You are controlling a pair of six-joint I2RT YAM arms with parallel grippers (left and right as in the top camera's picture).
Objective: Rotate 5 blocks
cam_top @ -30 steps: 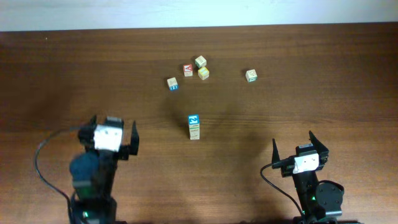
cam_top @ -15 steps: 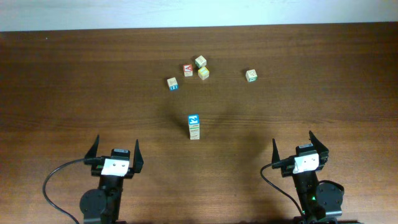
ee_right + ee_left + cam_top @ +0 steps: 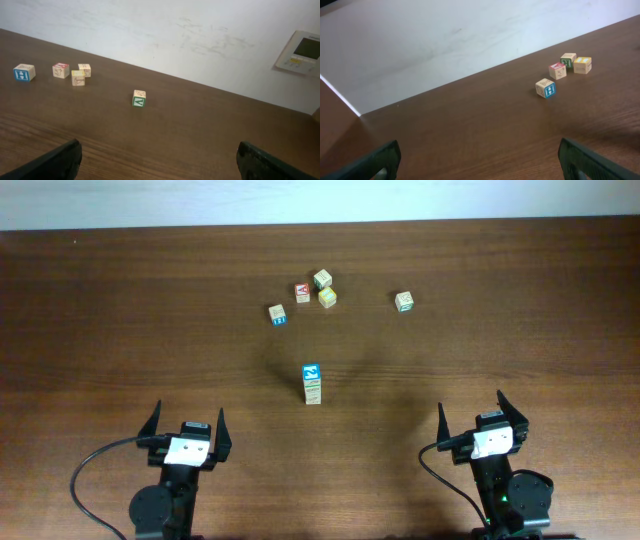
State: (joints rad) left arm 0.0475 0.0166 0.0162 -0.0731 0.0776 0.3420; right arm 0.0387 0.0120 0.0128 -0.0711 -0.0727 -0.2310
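2 grippers spread wide, nothing held
My left gripper and right gripper hover empty, jaws fully apart. 5 loose blocks lie well ahead of both, with a joined pair nearer, between them. Reaching past could knock that pair, and wide jaws entering the tight 3-cube cluster could shove neighbours.

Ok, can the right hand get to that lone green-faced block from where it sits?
Probably yes. The right hand is open, and only bare table lies between it and the green-faced block. The nearest other blocks sit apart, off to its left, so nothing blocks a straight approach.
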